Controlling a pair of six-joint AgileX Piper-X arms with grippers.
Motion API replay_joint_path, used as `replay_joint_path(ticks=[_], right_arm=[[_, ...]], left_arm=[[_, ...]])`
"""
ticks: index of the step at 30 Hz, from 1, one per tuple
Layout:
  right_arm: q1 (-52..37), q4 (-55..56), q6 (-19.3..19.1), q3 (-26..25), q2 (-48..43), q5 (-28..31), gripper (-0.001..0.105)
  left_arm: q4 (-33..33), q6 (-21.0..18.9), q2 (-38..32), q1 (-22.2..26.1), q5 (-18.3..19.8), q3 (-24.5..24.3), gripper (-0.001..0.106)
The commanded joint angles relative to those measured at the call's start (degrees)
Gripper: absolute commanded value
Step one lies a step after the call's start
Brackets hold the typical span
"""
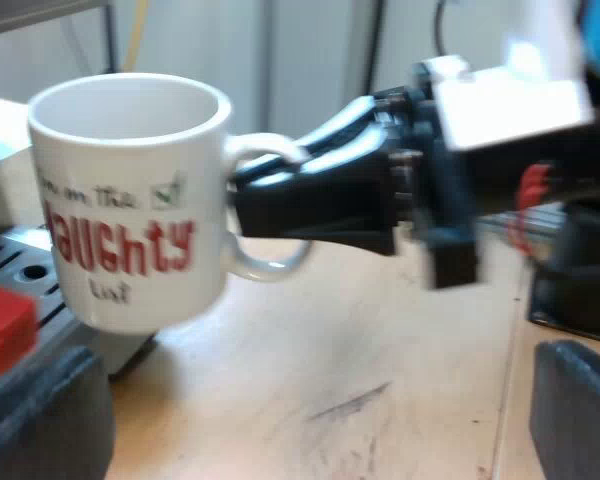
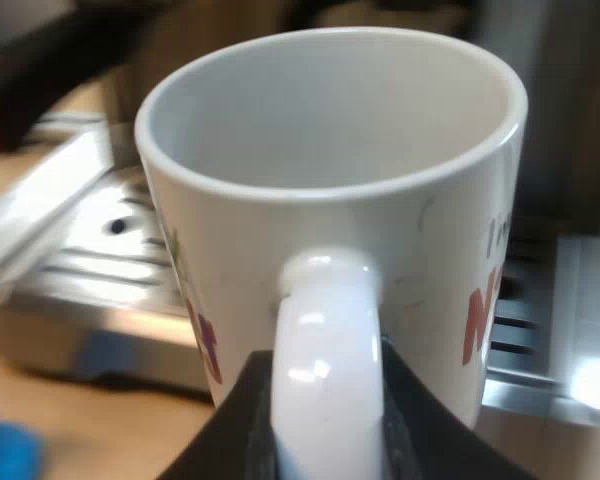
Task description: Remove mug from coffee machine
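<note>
Right hand (image 2: 328, 420) clamped on mug (image 2: 330, 200) handle; I'd keep it level, clear the drip tray (image 2: 80, 265), lower onto tabletop (image 1: 360, 380). Left hand (image 1: 310, 420) apart, idle.

Mug (image 1: 130, 210) side-on from left wrist, close-up from right

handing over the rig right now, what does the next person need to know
Left gripper: open, holding nothing, low over the table, facing the mug.
Right gripper: shut on the mug's handle.
The mug is upright, with no liquid visible inside, at the edge of the machine's drip tray.
Done: handle grasped. I cannot tell whether the mug is lifted clear of the tray.
Left: carry it away from the machine and set it on the table.
</note>
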Motion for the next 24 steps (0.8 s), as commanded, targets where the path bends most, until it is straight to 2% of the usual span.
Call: replay_joint_path(ticks=[1, 3, 7, 12, 24], right_arm=[[0.0, 0.8, 2.3, -0.6, -1.0, 7.4, 0.000], [0.0, 2.5, 2.5, -0.6, -1.0, 10.5, 0.000], [0.0, 6.2, 2.7, -0.6, -1.0, 12.1, 0.000], [-2.7, 9.5, 8.5, -0.6, -1.0, 12.3, 0.000], [-13.5, 9.5, 8.7, -0.6, -1.0, 11.5, 0.000]], left_arm=[[-1.4, -0.6, -0.2, -1.8, 0.7, -0.1, 0.086], [-1.4, -0.6, -0.2, -2.3, 0.7, -0.1, 0.086], [-1.4, -0.6, -0.2, -2.4, 0.2, -0.1, 0.086], [-1.4, -0.6, -0.2, -2.4, 0.2, -0.1, 0.086], [-1.4, -0.6, -0.2, -2.4, 0.2, -0.1, 0.086]])
